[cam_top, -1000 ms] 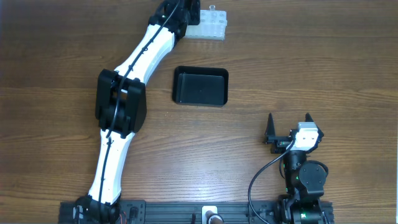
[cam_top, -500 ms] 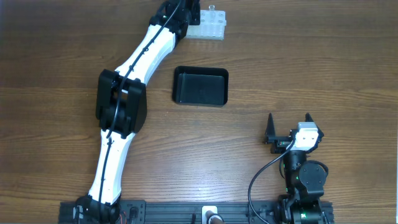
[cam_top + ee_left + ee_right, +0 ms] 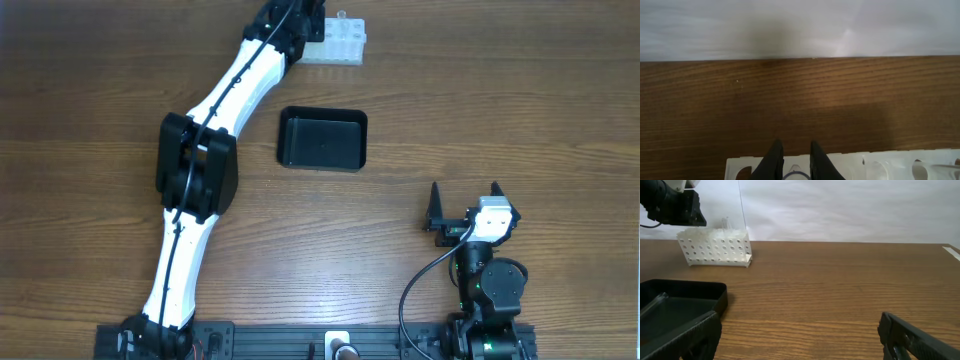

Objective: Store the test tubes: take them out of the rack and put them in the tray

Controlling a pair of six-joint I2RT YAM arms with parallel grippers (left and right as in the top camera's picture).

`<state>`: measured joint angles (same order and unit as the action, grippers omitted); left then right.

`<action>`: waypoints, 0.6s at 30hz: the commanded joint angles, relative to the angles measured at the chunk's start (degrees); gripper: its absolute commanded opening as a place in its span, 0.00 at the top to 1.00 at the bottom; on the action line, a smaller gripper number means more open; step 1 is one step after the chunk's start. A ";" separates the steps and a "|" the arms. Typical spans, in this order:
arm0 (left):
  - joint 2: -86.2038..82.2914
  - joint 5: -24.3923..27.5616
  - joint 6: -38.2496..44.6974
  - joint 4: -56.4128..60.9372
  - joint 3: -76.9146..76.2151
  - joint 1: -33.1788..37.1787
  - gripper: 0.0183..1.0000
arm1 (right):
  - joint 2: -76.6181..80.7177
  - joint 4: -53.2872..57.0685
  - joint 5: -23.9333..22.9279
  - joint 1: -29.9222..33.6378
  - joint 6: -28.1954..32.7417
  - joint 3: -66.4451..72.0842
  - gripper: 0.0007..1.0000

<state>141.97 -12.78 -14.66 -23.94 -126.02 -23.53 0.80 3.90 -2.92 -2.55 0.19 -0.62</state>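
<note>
A white perforated test tube rack (image 3: 340,44) stands at the table's far edge, with a clear tube (image 3: 342,14) sticking up from it. My left gripper (image 3: 792,162) is right above the rack (image 3: 875,167). Its fingers stand narrowly apart, closed around a tube's round rim (image 3: 792,175). The black tray (image 3: 322,112) lies nearer, mid-table. My right gripper (image 3: 465,205) hovers open and empty low at the right. In the right wrist view it (image 3: 800,345) faces the tray (image 3: 685,292) and the rack (image 3: 715,250).
Bare wooden table surrounds the tray and the rack. The left arm (image 3: 200,170) stretches diagonally across the left half of the table. A white wall rises behind the table's far edge (image 3: 800,59).
The left arm's elbow has edged very slightly to the right. The right arm, the tray and the rack stay where they were.
</note>
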 commanded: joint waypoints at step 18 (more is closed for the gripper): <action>-17.77 -2.71 3.67 -3.19 -1.40 -0.50 0.98 | -0.52 0.20 0.31 0.44 -0.15 0.31 0.01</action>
<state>128.81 -14.44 -11.86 -25.80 -126.13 -23.81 0.80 3.90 -2.92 -2.55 0.21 -0.62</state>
